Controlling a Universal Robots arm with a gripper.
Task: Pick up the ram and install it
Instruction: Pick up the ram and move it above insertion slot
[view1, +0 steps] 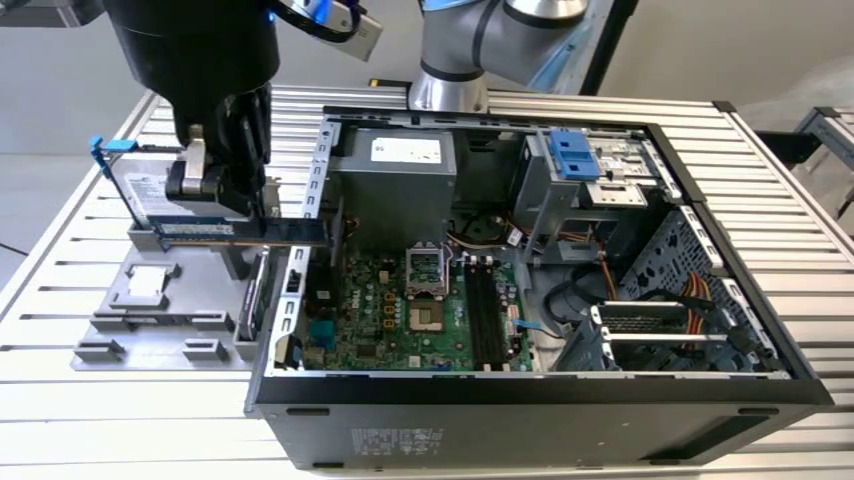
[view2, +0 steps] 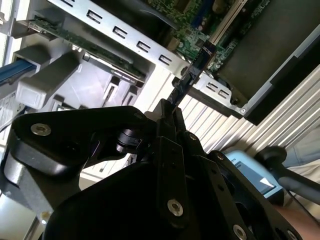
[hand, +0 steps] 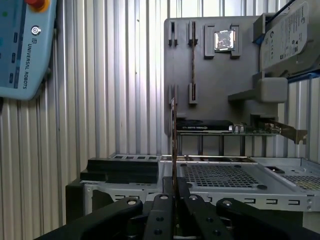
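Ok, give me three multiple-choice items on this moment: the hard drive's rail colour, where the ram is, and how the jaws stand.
1. What colour are the rails on the silver boxy hard drive?
A) red
B) yellow
C) blue

2. Where is the long thin dark-blue ram strip?
A) in the air beside the open black computer case, at the exterior view's left
B) seated in a slot inside the case
C) lying flat on the hard drive

3. How do the jaws stand?
A) open and empty
B) shut on the ram strip
C) shut on the hard drive

Answers:
1 C: a blue rail shows along the drive's edge.
2 A: the exterior view shows it level, clear of any surface.
3 B: in both wrist views the strip sticks out from between them.
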